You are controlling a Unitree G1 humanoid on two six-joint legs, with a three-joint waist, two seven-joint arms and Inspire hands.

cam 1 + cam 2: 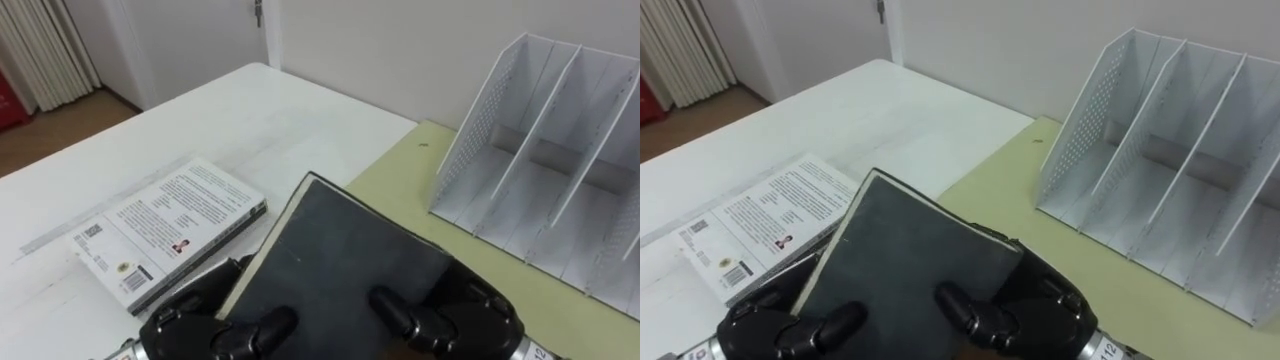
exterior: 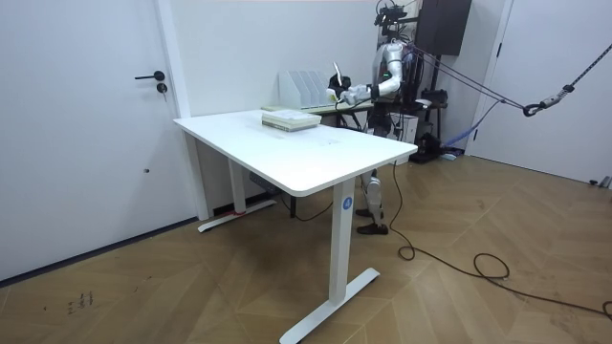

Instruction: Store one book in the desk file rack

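Gripping the dark book (image 1: 340, 250) at its near edge, the curled left hand (image 1: 190, 325) is holding it tilted above the bench (image 1: 250, 110) as the right hand closes on it, the file rack (image 1: 482, 112) standing apart, far right.

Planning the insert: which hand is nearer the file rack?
Right. The right hand is closing on the dark book's edge toward the file rack; the left hand grips its other edge, beside the white book.
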